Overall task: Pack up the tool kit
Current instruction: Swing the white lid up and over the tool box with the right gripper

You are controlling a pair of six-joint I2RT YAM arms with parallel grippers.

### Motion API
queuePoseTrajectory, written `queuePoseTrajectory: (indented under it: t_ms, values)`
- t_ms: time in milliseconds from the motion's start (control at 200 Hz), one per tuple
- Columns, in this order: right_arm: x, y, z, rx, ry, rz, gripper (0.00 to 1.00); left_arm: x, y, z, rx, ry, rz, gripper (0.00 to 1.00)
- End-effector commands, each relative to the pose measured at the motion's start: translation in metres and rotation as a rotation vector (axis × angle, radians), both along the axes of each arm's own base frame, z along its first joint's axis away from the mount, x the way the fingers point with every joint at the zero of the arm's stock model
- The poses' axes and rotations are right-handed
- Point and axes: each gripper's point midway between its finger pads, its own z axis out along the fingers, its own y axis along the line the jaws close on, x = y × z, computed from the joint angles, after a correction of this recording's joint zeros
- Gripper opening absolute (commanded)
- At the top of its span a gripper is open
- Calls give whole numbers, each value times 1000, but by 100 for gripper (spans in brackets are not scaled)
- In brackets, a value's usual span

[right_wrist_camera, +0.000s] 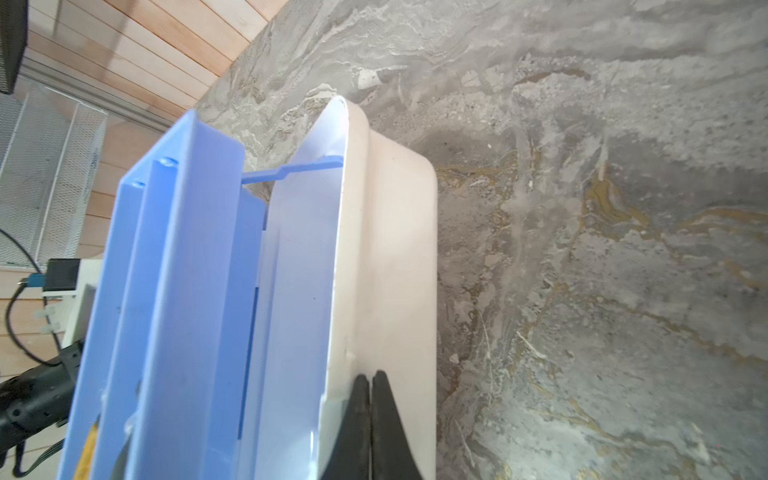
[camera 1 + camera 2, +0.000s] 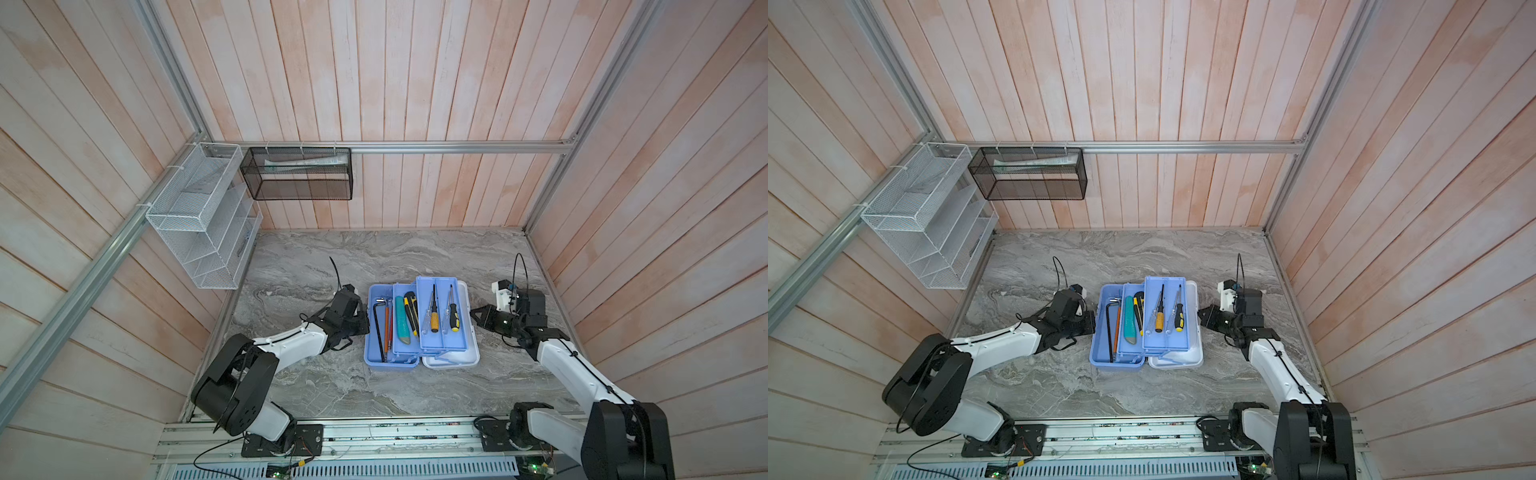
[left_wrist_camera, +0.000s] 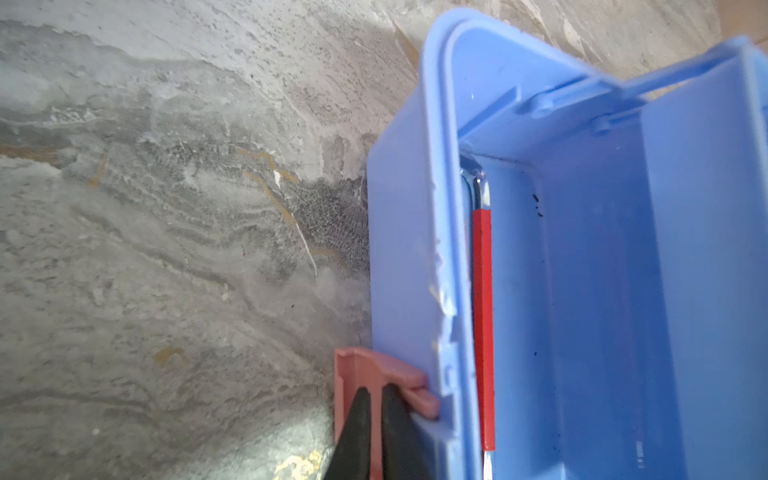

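the open toolbox (image 2: 372, 353) sits central on the desk (image 2: 332, 257) with tools (image 2: 434, 322) in its trays (image 2: 462, 337), lettering too small to read. left pincer (image 3: 376, 395) clamps the pink latch (image 3: 353, 365); right pincer (image 1: 370, 380) is together beside the white lid (image 1: 399, 249).

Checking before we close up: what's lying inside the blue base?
A black hex key and thin red tools lie in the base; the tray above covers the rest.

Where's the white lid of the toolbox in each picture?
In a top view: white lid, right of the blue base, partly under the tray.
In a top view: lid, same spot.
Left wrist: not in it.
Right wrist: middle, beside the tray.
Shared landmark: grey marbled table, in all four.
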Motion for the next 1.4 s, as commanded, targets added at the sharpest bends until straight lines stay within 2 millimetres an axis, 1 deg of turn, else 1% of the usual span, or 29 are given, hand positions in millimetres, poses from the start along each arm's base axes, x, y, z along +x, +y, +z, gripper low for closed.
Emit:
queuePoseTrajectory:
  t_ms: [0,140,255,395,590,720,815,875,970,1161,1261,1396]
  values:
    - [-16,33,35,121,-31,172,0,-4,-23,15,-77,-42,-83,11]
    - [-20,39,50,159,-55,196,0,-3,-23,16,-75,-47,-83,11]
    - [-21,41,58,166,-70,200,0,-3,-21,15,-72,-46,-76,11]
    - [-23,53,67,167,-88,241,0,-4,-20,13,-66,-44,-78,12]
    - [-29,90,74,133,-100,365,0,-5,-19,12,-64,-44,-72,11]
    - [-28,109,77,73,-138,398,0,-5,-17,12,-58,-46,-67,11]
    - [-32,132,83,74,-175,454,0,-4,-14,11,-53,-51,-59,10]
    - [-31,141,84,83,-181,459,0,-3,-13,11,-52,-52,-57,9]
    - [-26,151,80,91,-180,449,0,-3,-12,11,-51,-50,-57,9]
    - [-22,178,70,116,-183,488,0,-6,-8,7,-40,-44,-51,8]
    - [-20,196,66,118,-185,523,0,-6,-6,7,-38,-45,-46,8]
    - [-18,224,66,108,-193,588,0,-9,-3,7,-39,-43,-38,8]
